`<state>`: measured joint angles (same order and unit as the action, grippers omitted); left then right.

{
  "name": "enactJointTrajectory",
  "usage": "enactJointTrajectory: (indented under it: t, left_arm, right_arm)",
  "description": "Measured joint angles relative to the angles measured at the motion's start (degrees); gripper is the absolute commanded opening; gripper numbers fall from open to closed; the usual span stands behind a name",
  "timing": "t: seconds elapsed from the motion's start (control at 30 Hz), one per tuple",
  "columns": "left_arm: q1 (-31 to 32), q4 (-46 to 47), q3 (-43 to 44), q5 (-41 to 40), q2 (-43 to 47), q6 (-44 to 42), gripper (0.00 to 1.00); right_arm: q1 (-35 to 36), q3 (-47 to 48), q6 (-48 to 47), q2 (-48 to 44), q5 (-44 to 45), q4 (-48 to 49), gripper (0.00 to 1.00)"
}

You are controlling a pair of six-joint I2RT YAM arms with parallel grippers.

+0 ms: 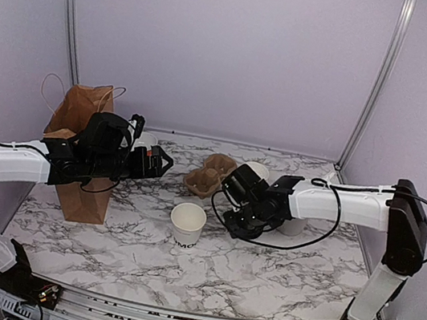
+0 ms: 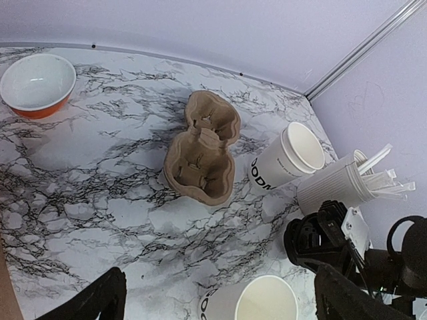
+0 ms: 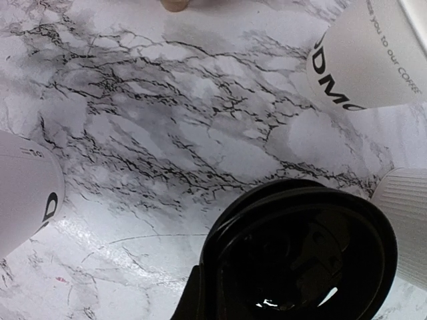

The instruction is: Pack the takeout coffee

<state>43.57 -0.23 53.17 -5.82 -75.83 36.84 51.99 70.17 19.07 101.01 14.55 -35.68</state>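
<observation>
A marble-patterned table fills the scene, with a brown paper bag standing upright at its left side. The left arm reaches across in front of the bag, and the left gripper hangs above the table with its jaws spread wide and nothing between them. The right arm comes in from the right, and the right gripper is clamped on the black lid, which it holds near the table top, apart from the cup. A cardboard cup tray with two hollows lies near the back centre of the table. Just right of it is a stack of cups, and near that a ribbed white tub of utensils with white handles sticking out. The cup stands upright and uncovered near the middle of the table, in front of the tray and just left of the right gripper, black lettering low on its side. An orange bowl with a white inside sits at the back left, well apart from the tray.
</observation>
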Motion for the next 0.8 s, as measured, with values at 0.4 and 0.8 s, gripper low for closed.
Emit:
enactJointTrajectory:
  t: [0.4, 0.8]
  left_arm:
    - [0.0, 0.0, 0.0, 0.0, -0.2, 0.0, 0.99]
    - [0.0, 0.0, -0.1, 0.0, -0.2, 0.0, 0.99]
  right_arm:
    - [5.0, 4.9, 0.2, 5.0, 9.6, -4.3, 0.14]
    - [4.0, 1.1, 1.9, 0.7, 7.8, -3.3, 0.28]
